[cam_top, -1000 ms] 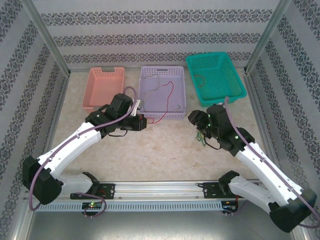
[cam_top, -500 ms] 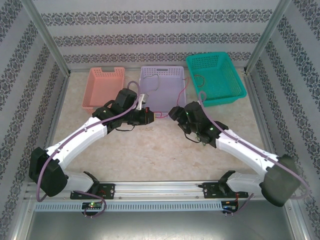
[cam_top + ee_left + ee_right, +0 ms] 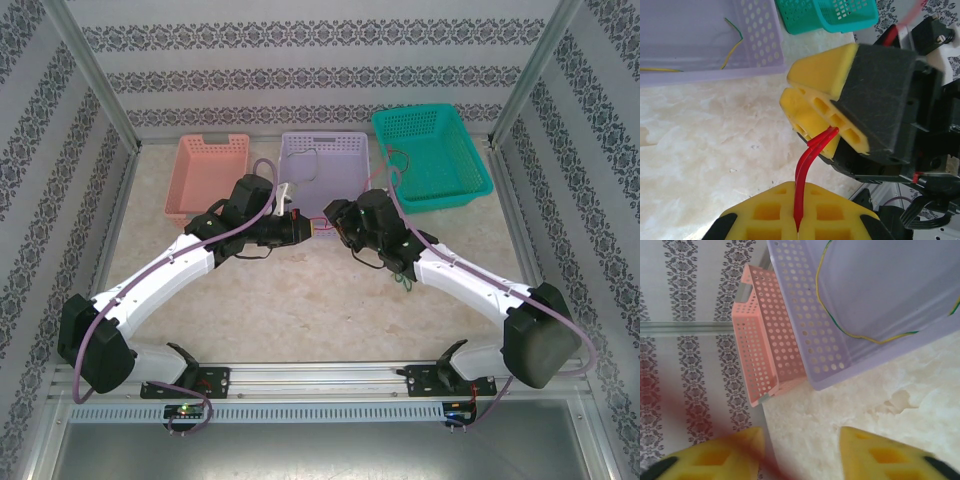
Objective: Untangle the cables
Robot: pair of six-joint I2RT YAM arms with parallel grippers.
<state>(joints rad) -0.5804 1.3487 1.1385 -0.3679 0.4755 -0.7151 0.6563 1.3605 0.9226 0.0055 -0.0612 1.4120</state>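
A red cable (image 3: 809,157) runs up out of my left gripper (image 3: 798,227), whose yellow pads are shut on it. The cable's far end lies against a yellow finger (image 3: 812,117) of my right gripper (image 3: 810,95), which faces the left one closely. In the right wrist view the right gripper (image 3: 802,442) has its jaws apart, and a blurred red streak passes by its left finger. Both grippers meet above the table in front of the lavender basket (image 3: 345,235). A yellow-green cable (image 3: 860,336) lies inside that basket. Another thin cable (image 3: 405,282) lies on the table under the right arm.
A pink basket (image 3: 205,175) stands at the back left and a teal basket (image 3: 432,155) at the back right, with a thin cable (image 3: 398,158) in it. Patterned walls and metal posts close off the sides and back.
The right arm swung left from the table's right side to meet the left gripper, and its jaws have narrowed. The left gripper shifted slightly right and still holds the red cable.
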